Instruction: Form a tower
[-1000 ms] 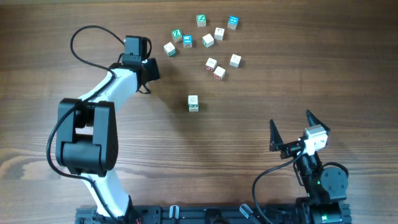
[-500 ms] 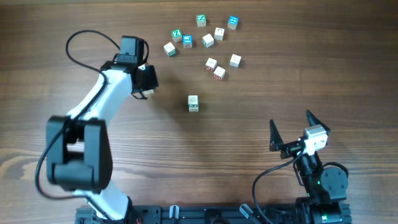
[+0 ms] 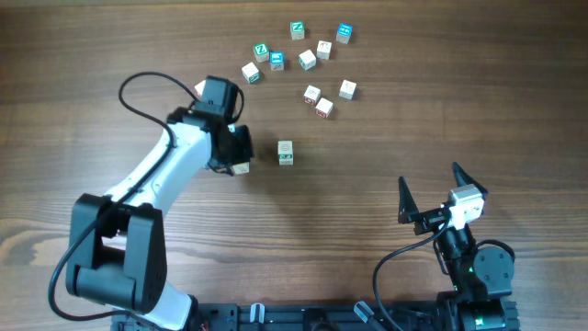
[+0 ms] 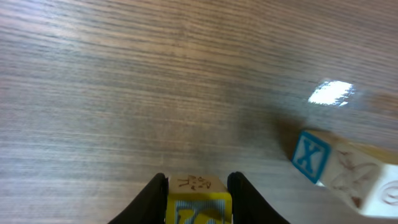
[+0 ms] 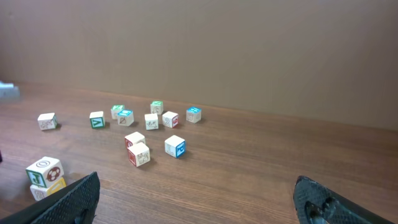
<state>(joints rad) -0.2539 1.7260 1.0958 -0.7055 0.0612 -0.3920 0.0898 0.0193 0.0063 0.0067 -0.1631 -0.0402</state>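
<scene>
The tower (image 3: 286, 153) is a short stack in the middle of the table. In the right wrist view it is a pale cube with a green spiral (image 5: 45, 171) on a yellow cube (image 5: 51, 187). My left gripper (image 3: 239, 164) hovers just left of it, shut on a yellow letter cube (image 4: 198, 198) with a pale top face, black fingers (image 4: 152, 196) pressed to both its sides. A pale cube with a blue X side (image 4: 339, 174) lies ahead to the right, apart from the held cube. My right gripper (image 3: 429, 179) rests at the near right, open and empty (image 5: 199, 199).
Several loose cubes with green, blue and red marks (image 3: 308, 60) lie scattered at the back of the wooden table, also visible in the right wrist view (image 5: 152, 124). The left arm's black cable (image 3: 138, 87) loops over the table behind its wrist.
The left arm has swung right and toward the front with the yellow cube, ending just left of the stack. The right arm has not moved.
</scene>
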